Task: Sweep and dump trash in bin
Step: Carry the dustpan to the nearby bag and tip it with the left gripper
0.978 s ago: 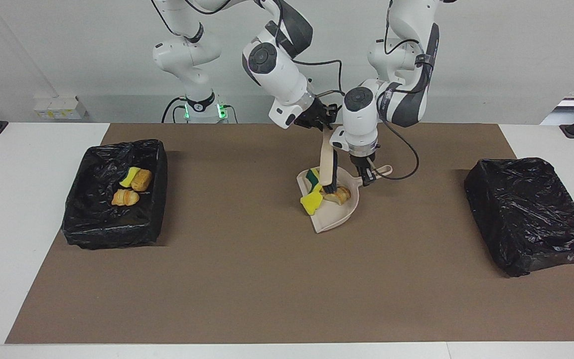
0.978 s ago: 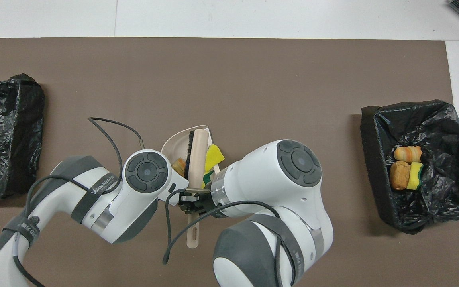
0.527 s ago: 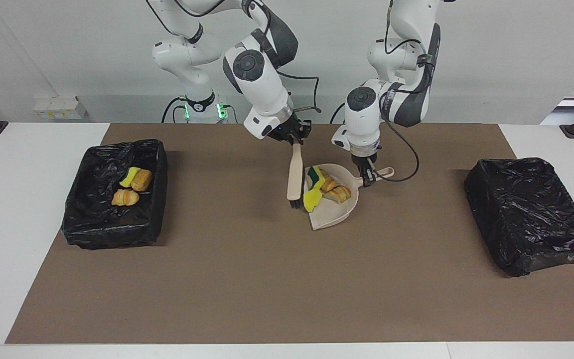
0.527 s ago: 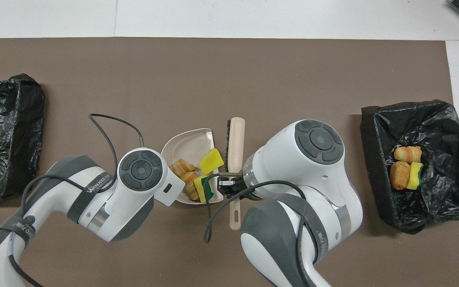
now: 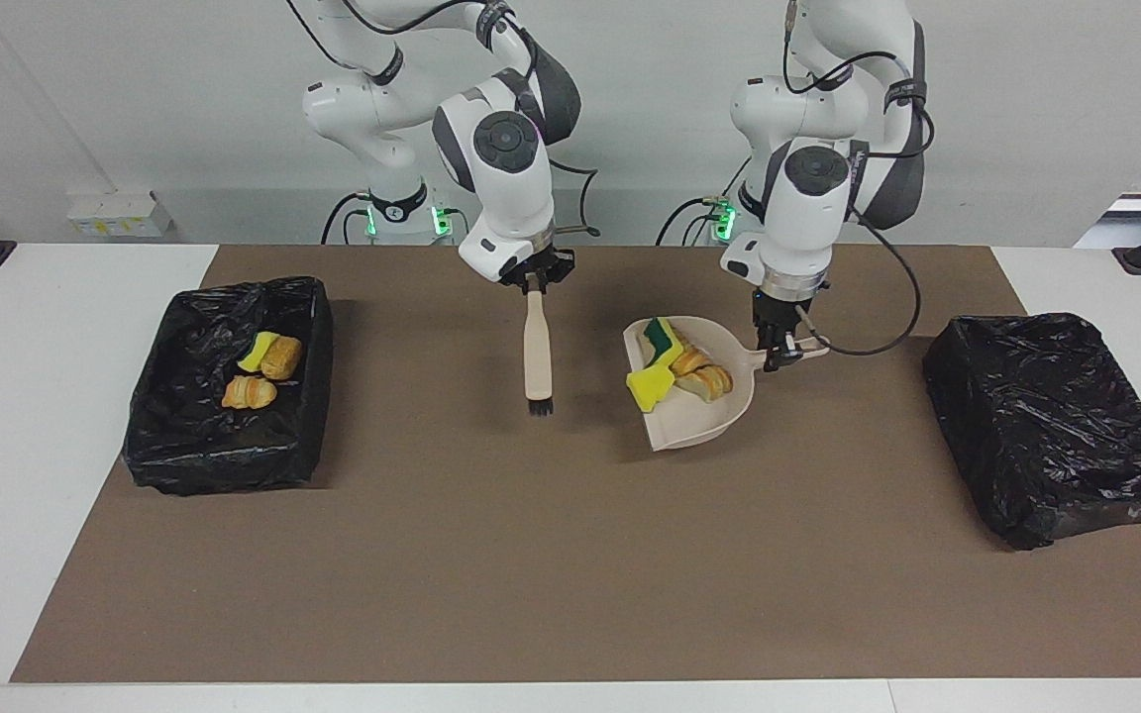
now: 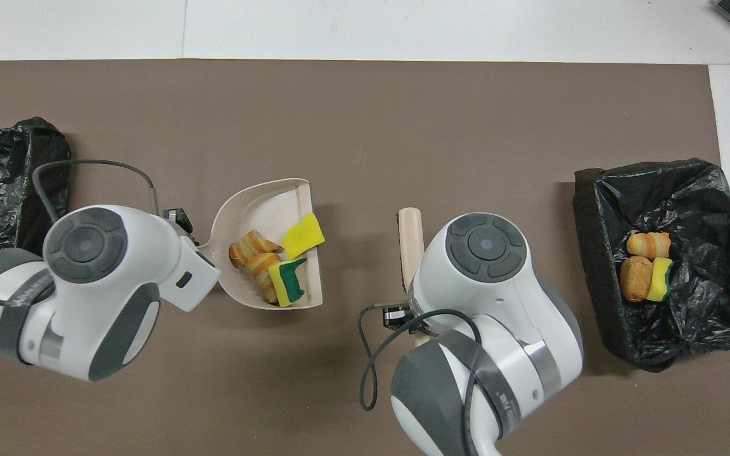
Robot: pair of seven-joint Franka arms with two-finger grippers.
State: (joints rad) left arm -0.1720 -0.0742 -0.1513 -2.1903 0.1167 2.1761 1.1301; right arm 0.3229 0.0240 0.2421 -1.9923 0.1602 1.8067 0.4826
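Left gripper (image 5: pixel 779 358) clamps the loaded dustpan (image 5: pixel 694 428), right gripper (image 5: pixel 532 284) the brush (image 5: pixel 536 361) — sweeping looks finished — next, carry the trash (image 5: pixel 674 368) to a bin (image 5: pixel 1054 421).

Facing camera high, overhead steep, shared table (image 5: pixel 570 555)

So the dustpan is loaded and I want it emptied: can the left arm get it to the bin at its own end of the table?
Probably yes: the left end effector grips the dustpan handle, and bare mat lies between it and that bin.
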